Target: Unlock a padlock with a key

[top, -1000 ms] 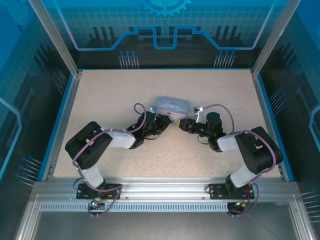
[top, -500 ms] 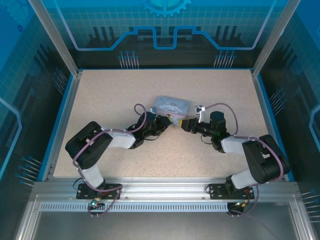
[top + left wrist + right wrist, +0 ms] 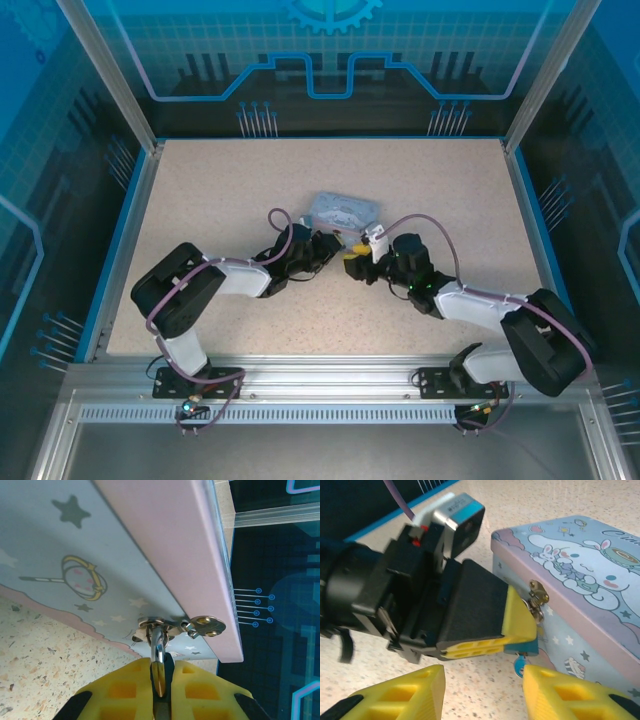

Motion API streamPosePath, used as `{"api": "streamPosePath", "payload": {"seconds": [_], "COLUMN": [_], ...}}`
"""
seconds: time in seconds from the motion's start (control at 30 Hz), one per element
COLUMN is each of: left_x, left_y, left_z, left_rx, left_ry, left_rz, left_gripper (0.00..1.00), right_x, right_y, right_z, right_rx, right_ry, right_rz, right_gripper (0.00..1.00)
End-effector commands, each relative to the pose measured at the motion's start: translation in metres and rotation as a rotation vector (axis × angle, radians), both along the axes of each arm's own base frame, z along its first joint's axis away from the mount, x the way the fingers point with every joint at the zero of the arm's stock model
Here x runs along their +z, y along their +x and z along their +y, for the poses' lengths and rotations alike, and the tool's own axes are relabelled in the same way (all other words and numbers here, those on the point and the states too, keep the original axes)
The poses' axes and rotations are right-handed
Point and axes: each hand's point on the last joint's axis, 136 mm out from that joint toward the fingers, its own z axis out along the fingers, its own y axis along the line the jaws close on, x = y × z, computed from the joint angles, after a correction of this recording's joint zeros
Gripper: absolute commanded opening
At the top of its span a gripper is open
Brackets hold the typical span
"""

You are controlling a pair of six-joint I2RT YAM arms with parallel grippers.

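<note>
Padlock [image 3: 158, 647] pinched in left claw [image 3: 159, 672]; tin [image 3: 580, 555] script begins "Cin"

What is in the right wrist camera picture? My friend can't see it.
The black left gripper with yellow fingers is shut on a tiny teal-blue padlock at the brass clasp of a pastel blue-and-pink cartoon tin box. Below, the yellow-fingered right gripper stands open over the speckled table, beside a small blue piece under the padlock.

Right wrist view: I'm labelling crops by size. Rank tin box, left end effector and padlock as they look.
1. The left end effector and the tin box: alike, end effector nearer, so unranked.
2. The padlock, far smallest.
</note>
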Motion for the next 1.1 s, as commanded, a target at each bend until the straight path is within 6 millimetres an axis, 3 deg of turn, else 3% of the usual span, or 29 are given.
{"api": "streamPosePath", "payload": {"seconds": [0.0,0.47,0.87,1.07], "left_x": [0.018,0.021,0.026,0.028], "left_y": [0.005,0.004,0.005,0.005], "left_z": [-0.006,-0.006,-0.007,-0.007], "left_rx": [-0.010,-0.013,-0.013,-0.015], "left_ry": [-0.048,-0.059,-0.066,-0.065], "left_rz": [-0.028,-0.027,-0.037,-0.037], "left_gripper": [0.00,0.00,0.00,0.00], "right_x": [-0.015,-0.035,-0.053,-0.056], "right_y": [0.010,0.029,0.016,0.023], "right_z": [-0.004,0.015,0.004,0.004], "right_rx": [-0.023,-0.006,0.019,0.015], "right_ry": [-0.128,-0.171,-0.220,-0.256], "right_rz": [-0.032,-0.002,0.000,-0.019], "right_gripper": [0.44,0.37,0.40,0.40]}}
